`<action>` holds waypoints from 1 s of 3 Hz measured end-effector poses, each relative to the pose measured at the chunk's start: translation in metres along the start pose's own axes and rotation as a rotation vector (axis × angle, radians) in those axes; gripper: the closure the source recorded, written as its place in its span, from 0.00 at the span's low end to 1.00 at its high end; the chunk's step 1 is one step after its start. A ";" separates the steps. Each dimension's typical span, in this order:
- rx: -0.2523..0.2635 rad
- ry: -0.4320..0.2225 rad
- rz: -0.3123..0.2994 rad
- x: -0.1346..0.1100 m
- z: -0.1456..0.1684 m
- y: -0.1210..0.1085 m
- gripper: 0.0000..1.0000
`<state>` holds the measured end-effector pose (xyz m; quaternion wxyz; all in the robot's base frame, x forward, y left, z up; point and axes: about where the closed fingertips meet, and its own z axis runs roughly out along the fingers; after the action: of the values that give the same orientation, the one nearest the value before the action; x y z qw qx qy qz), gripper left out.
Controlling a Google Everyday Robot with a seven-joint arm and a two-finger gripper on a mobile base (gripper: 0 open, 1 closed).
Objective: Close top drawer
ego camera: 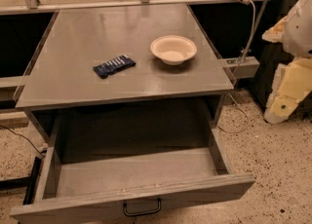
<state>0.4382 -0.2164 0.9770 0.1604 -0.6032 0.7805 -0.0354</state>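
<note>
The top drawer (131,174) is a wide, shallow grey drawer under the table top. It is pulled far out towards the camera, and its inside is bare. Its long front panel (204,191) runs along the bottom of the view, with a small black handle (142,209) at its centre. My gripper (285,99) is at the right edge of the view, on a white and cream arm. It hangs above the floor, to the right of the table and apart from the drawer. No lower drawers are in view.
On the grey table top (73,38) stand a white bowl (173,49) and a dark blue packet (114,65). A white cable (249,33) and a grey box (241,67) are by the table's right side. Speckled floor (273,159) lies to the right.
</note>
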 end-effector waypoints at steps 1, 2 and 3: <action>0.000 0.000 0.000 0.000 0.000 0.000 0.00; 0.003 -0.012 -0.025 -0.001 0.000 0.011 0.00; 0.012 -0.025 -0.064 0.000 0.007 0.039 0.00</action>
<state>0.4041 -0.2051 0.9607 0.1724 -0.6274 0.7584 -0.0376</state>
